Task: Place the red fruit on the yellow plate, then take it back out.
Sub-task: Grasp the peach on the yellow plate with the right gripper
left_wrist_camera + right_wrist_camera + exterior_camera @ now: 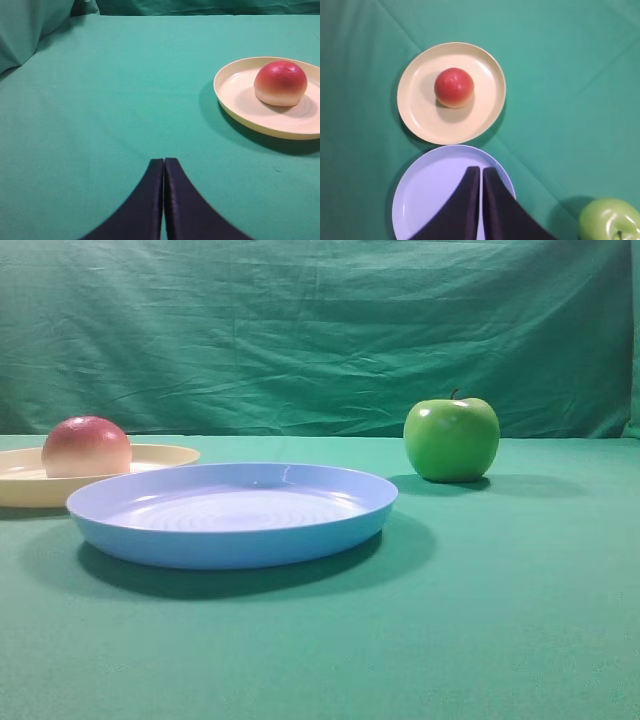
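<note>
the red fruit [454, 87] sits inside the yellow plate [485, 115], a little off the plate's middle, red side up and paler underneath. nothing is touching it.

the right gripper [481, 172] hangs high over the table, looking straight down. its two dark fingers [465, 200] are pressed flat together with only a thin seam between them, and they hold nothing. their tips hover above the blue plate [420, 190], and the fruit lies ahead of the tips, on the next plate over, well apart from them. the yellow plate and the blue plate stand just beside each other, rims nearly meeting.

the left gripper [163, 162] is low over the green cloth [100, 100]. its fingers are also closed tight against each other and empty. from its camera the fruit and its plate lie ahead and off to the right of the tips, well apart, with bare cloth between.

a green apple [451, 438] stands upright on the cloth by itself, on the far side of the blue plate from the fruit. in the side view, the fruit rises above the low yellow rim behind the blue plate.
</note>
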You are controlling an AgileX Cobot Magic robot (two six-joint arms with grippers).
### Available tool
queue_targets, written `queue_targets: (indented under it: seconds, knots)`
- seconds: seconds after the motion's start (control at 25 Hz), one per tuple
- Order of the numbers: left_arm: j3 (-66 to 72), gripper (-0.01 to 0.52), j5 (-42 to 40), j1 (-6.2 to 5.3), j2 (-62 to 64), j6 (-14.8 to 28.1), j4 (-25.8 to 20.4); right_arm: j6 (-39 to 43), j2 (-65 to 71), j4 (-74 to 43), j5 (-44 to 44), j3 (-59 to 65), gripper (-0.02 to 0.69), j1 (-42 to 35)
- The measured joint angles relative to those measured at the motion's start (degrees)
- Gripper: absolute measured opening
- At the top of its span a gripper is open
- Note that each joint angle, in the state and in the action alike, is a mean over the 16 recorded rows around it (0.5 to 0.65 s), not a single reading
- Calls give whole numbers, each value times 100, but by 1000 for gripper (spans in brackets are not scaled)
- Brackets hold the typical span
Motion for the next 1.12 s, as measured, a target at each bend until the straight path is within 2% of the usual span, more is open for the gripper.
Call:
queue_targets:
  seconds: [0.52, 0.92, 1.12]
  knots:
    - [0, 0, 0, 0, 0, 0, 0, 541, -2235, -417, 132, 1448, 0, -4]
    - [0, 0, 0, 0, 0, 0, 0, 1210, -3103, -970, 272, 1704, 0, -4]
    - [0, 0, 0, 0, 0, 0, 0, 1411, -3759, -1129, 34, 2015, 0, -21]
